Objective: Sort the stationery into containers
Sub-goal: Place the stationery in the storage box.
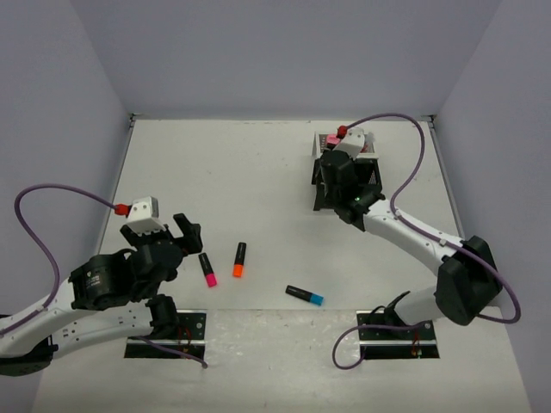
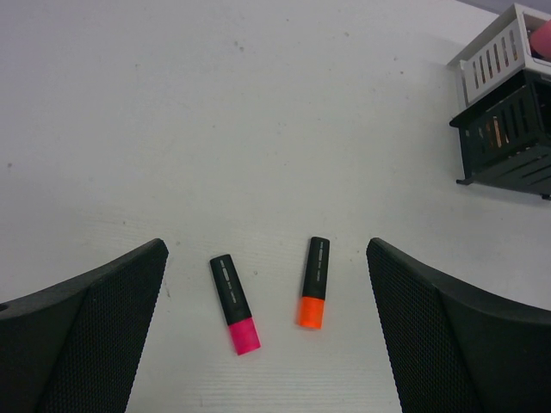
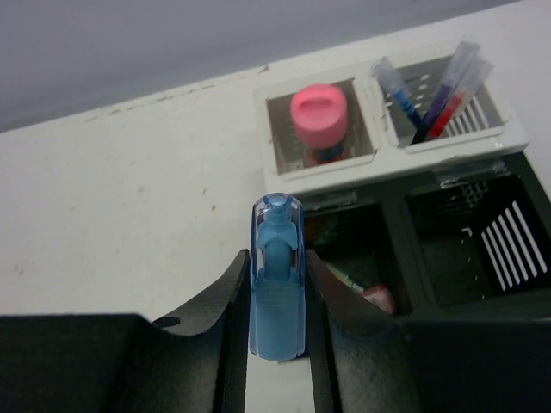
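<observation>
Grip | right gripper (image 3: pixel 275 267) clamped on blue highlighter (image 3: pixel 276 292), cap up, at organizer (image 3: pixel 387 170) edge, likely lining up a drop into a dark bin | left gripper (image 2: pixel 265 249) wide open, empty, straddling pink (image 2: pixel 234 303) and orange (image 2: pixel 314 281) highlighters, probably choosing next pick

A pink highlighter (image 1: pixel 207 269), an orange highlighter (image 1: pixel 239 259) and a blue-tipped highlighter (image 1: pixel 305 295) lie flat on the counter (image 1: pixel 258 172). The mesh organizer (image 3: pixel 392 168) holds a pink glue stick (image 3: pixel 319 116) and pens (image 3: pixel 435 99) (upright, in separate pale compartments). A clear-capped blue highlighter (image 3: pixel 276 292) sits clamped in the right gripper (image 3: pixel 276 262), near the dark compartments.
</observation>
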